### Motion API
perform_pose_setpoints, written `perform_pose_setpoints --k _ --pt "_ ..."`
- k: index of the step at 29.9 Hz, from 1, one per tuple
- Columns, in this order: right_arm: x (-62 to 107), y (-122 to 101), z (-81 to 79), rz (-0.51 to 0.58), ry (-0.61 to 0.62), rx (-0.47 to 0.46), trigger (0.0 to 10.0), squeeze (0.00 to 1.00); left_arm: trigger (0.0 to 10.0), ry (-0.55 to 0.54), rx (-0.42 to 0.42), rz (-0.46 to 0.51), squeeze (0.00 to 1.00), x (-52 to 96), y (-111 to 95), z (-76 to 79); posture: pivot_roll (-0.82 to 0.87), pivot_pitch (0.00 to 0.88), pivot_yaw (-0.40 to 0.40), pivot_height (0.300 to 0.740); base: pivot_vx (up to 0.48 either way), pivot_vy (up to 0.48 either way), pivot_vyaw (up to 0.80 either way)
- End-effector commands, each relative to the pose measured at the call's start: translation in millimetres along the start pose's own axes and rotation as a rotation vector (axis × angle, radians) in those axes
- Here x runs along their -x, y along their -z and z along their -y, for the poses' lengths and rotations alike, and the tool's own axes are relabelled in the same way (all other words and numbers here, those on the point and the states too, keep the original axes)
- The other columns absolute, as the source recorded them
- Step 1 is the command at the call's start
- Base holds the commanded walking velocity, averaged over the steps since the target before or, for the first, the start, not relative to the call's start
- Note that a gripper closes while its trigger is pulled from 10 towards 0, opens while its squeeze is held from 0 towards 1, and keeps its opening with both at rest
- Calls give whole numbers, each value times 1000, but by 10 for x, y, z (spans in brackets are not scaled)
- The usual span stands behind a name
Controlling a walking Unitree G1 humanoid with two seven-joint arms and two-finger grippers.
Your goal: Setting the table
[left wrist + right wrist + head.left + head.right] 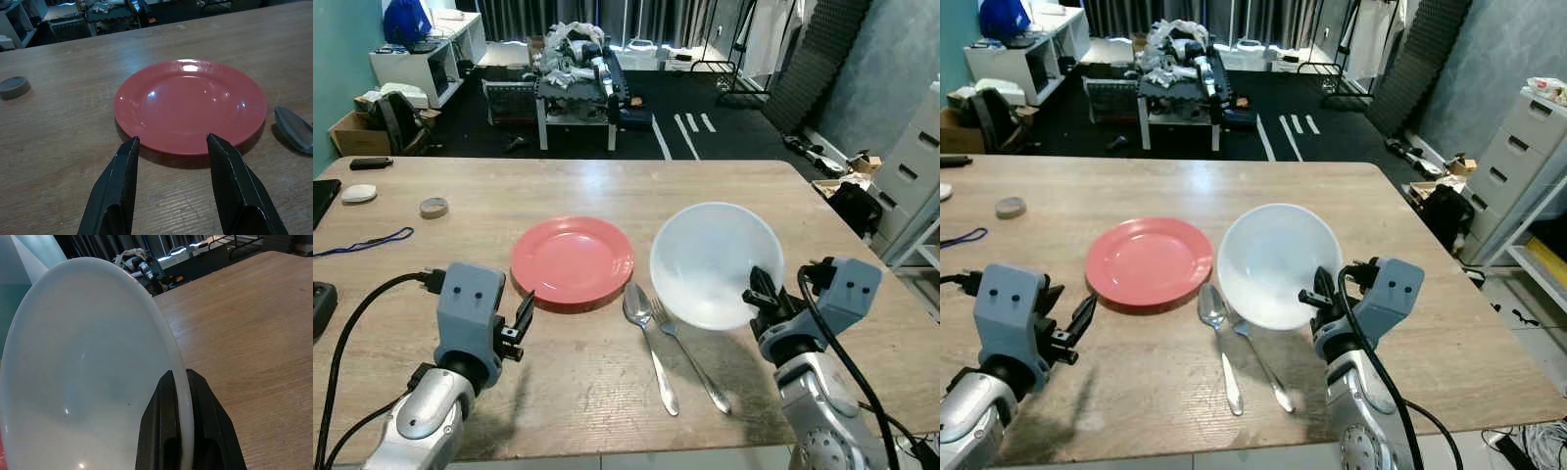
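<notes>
White bowl [715,262] is clamped at rim by R gripper [179,382], tilted over table [607,186]. L gripper [172,142] is held fingers apart just before red plate [573,260]; spoon [649,338] & fork [690,357] beside.

No legible text, label, brand, number or sign appears on any surface in these views, including the table, the tableware and the background furniture.
</notes>
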State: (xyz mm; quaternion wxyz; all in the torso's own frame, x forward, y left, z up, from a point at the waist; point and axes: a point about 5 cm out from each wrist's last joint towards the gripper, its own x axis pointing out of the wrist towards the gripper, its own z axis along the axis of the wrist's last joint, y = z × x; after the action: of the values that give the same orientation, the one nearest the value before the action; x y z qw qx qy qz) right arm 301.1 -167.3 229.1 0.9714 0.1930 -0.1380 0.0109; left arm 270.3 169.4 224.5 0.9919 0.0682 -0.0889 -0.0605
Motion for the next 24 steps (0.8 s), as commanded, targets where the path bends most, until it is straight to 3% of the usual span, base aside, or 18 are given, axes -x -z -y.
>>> perform_pose_setpoints --k 1,24 --pt "33 16 48 1 23 9 10000 0 10000 -21 -1 -21 0 23 62 -22 82 138 45 740 -270 0 0" --pt "45 56 112 -17 48 33 10000 0 10000 -30 1 -15 0 16 83 -26 78 141 49 740 -283 0 0"
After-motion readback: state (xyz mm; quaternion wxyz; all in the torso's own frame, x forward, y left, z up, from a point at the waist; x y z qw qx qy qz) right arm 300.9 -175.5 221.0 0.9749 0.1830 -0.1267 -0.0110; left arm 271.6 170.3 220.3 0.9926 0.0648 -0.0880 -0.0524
